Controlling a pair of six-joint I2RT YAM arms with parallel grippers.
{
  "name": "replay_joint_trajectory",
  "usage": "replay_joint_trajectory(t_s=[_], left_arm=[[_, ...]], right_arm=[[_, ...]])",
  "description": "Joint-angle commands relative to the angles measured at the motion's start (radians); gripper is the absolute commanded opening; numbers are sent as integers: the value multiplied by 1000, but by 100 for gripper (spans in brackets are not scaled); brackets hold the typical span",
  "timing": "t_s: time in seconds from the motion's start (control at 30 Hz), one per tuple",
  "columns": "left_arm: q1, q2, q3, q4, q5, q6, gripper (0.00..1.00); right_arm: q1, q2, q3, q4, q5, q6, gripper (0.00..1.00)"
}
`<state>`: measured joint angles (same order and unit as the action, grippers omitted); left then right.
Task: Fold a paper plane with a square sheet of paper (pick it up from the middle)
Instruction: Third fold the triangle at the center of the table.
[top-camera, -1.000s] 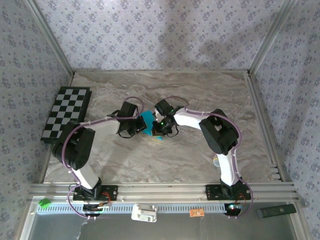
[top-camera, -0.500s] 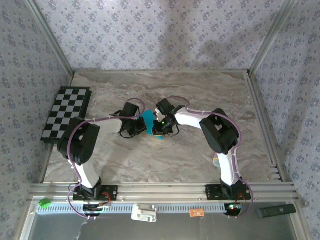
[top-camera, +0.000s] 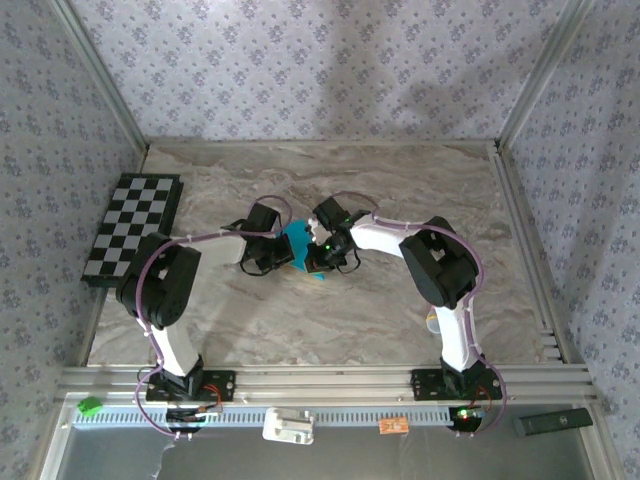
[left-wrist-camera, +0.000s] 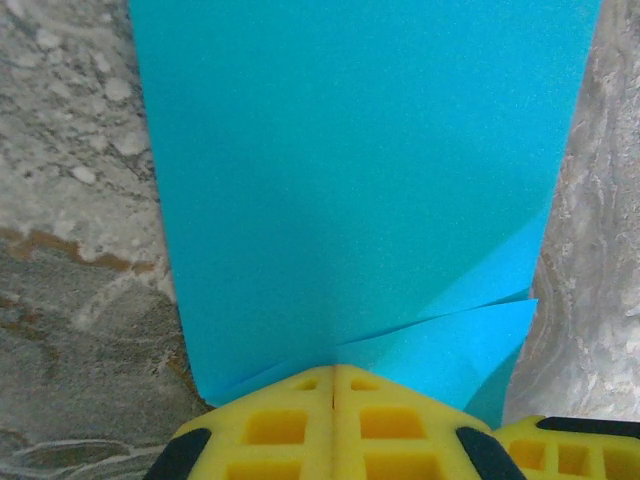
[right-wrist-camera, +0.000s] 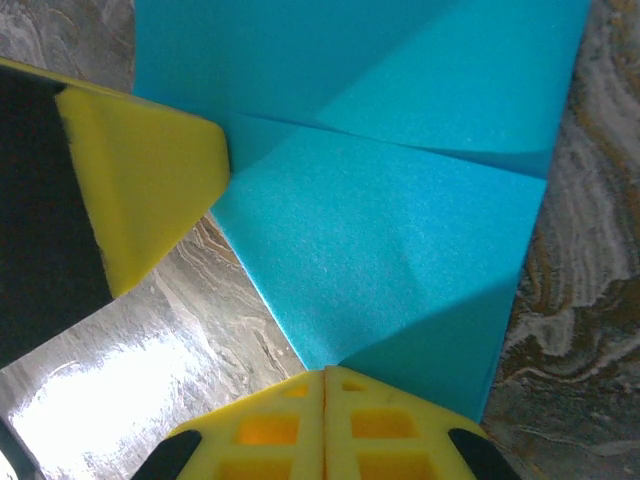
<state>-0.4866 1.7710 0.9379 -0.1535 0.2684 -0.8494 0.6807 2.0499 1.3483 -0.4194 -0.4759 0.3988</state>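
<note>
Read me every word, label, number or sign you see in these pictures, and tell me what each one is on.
No text here can be read.
Orange tag at the near edge: may carry print, too small to read.
Black bar at the near right: no legible marking.
Sheet of paper: plain teal, no print.
Checkered board: black and white squares, no characters.

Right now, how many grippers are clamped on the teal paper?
2. The left gripper is shut on one edge of the folded teal paper. The right gripper is shut on a different edge, with the left gripper's yellow finger beside it in the right wrist view.
</note>
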Motion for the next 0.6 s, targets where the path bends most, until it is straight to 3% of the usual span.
replay_joint_trajectory(t_s=[0.0,0.57], left_arm=[[2,42,-1,-86,-81,26,0],[33,74,-7,-101,-90,63,0]], right_arm=[[-1,11,6,-80,21,-36,7],[-30,-114,-222,-107,12,-95,7]])
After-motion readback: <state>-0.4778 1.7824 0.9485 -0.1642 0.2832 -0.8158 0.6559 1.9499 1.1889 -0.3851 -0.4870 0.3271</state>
